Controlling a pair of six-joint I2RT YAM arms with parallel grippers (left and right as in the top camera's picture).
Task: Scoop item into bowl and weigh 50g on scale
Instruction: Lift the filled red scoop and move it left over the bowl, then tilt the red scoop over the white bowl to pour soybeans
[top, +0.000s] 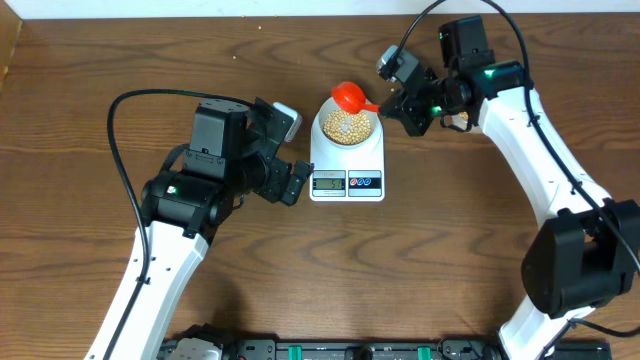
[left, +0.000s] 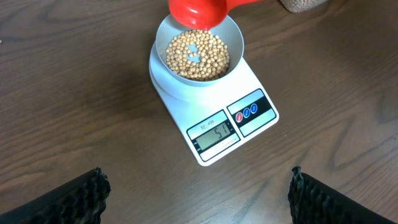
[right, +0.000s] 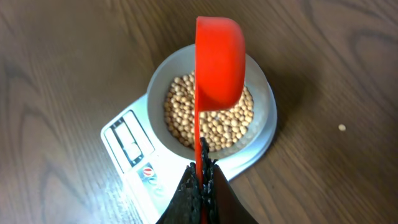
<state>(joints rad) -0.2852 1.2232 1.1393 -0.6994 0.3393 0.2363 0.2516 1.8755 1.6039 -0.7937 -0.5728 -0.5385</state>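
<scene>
Overhead: right pincer (top: 393, 103) grips scoop (top: 350, 96) over bowl (top: 321, 127)

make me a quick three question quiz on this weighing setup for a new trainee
1. Fill in: the left end effector holds nothing and is ___.
2. Which end effector grips the red scoop? A) left B) right C) neither
3. True or false: the bowl of beans stands on the bare table, beside the scale.

Key: 1 open; 2 B, the right end effector; 3 false, the bowl rests on the scale.
</scene>
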